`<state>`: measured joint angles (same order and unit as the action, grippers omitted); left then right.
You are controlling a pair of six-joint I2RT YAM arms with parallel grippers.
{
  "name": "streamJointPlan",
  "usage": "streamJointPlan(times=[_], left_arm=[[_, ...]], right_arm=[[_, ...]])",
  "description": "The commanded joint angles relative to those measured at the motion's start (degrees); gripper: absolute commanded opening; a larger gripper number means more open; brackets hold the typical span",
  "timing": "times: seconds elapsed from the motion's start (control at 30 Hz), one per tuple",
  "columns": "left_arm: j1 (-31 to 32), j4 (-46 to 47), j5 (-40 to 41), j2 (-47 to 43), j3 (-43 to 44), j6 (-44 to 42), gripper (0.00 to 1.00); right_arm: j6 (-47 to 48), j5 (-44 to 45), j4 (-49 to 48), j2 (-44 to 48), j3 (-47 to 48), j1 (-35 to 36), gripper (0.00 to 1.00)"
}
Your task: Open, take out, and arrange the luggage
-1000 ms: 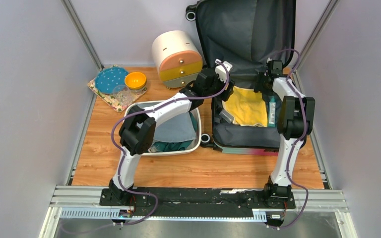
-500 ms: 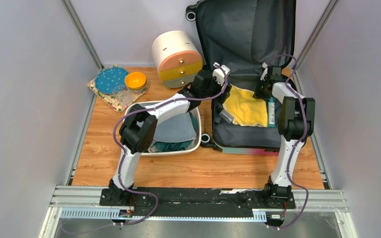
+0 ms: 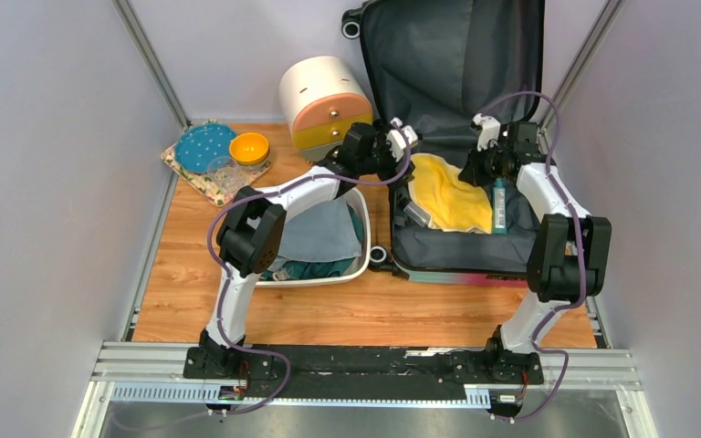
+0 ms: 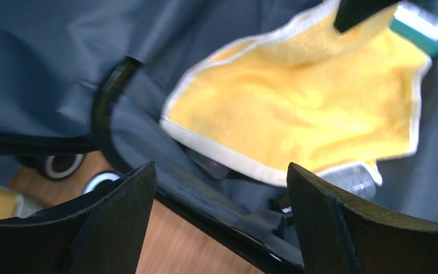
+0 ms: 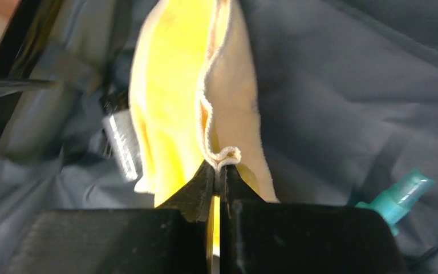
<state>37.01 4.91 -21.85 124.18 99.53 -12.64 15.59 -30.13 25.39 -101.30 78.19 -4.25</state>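
The luggage (image 3: 456,251) lies open at the back right, its lid (image 3: 438,55) standing against the wall, dark grey lining showing. Inside lies a yellow towel (image 3: 456,196) with a cream hem. My right gripper (image 3: 471,171) is shut on the towel's far edge (image 5: 221,157), the hem pinched between its tips and lifted. A teal bottle (image 3: 500,205) lies along the towel's right side, seen also as the teal bottle (image 5: 399,194) in the right wrist view. My left gripper (image 3: 400,146) hangs open over the suitcase's left rim (image 4: 217,225), nothing between its fingers.
A white basin (image 3: 360,265) with grey and teal cloths sits left of the suitcase, under my left arm. A round cream drawer cabinet (image 3: 324,105) stands behind it. At far left a patterned mat (image 3: 196,173) carries a blue plate, orange bowl (image 3: 249,147) and glass.
My right gripper closed on the towel's far edge and rose, lifting that edge. My left gripper drew back left toward the suitcase's rim, opening a little wider.
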Motion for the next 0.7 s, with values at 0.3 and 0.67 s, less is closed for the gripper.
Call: streamJointPlan(times=[0.3,0.67], left_arm=[[1.9,1.9,-16.5,-4.9,-10.3,-31.5,0.95],[5.2,-2.0,-13.7,-2.2,-9.0,-47.5,0.93]], right_arm=[[36.3,-13.6,24.8,13.6,-8.6,0.8,0.0],[34.9,-13.8,25.4,15.8,-8.9,0.6,0.0]])
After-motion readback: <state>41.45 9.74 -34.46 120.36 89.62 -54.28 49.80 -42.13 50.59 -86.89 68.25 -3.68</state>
